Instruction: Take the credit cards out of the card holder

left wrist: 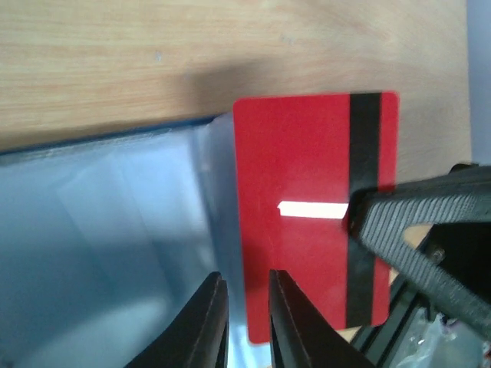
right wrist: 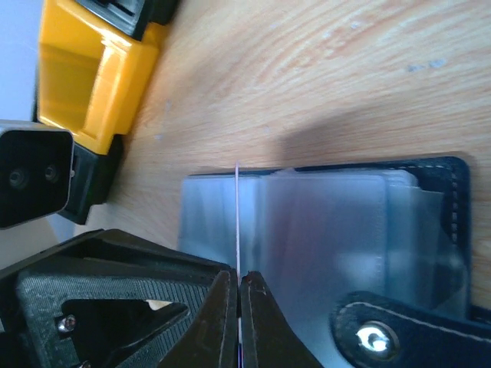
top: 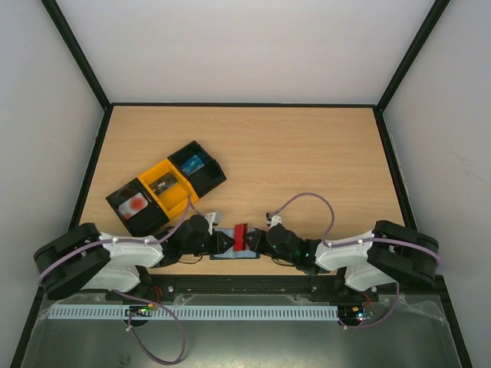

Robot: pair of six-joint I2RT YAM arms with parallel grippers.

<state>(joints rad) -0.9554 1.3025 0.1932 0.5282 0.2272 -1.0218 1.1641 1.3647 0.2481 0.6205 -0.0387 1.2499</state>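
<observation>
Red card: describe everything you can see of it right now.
The red card is a thin plastic rectangle with rounded corners. One face carries a black magnetic stripe and a short white strip. It stands on edge over the open card holder, showing only as a thin line in the right wrist view. The right claw is shut on it, pinching both faces. Whether its lower edge sits in a clear sleeve cannot be told.

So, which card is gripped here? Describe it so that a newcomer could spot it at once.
At the table's near edge, the open card holder lies between the left gripper and the right gripper. The red card stands on edge above it, pinched by the right gripper. It alone is red, with a black stripe; the other cards lie flat in the trays.
</observation>
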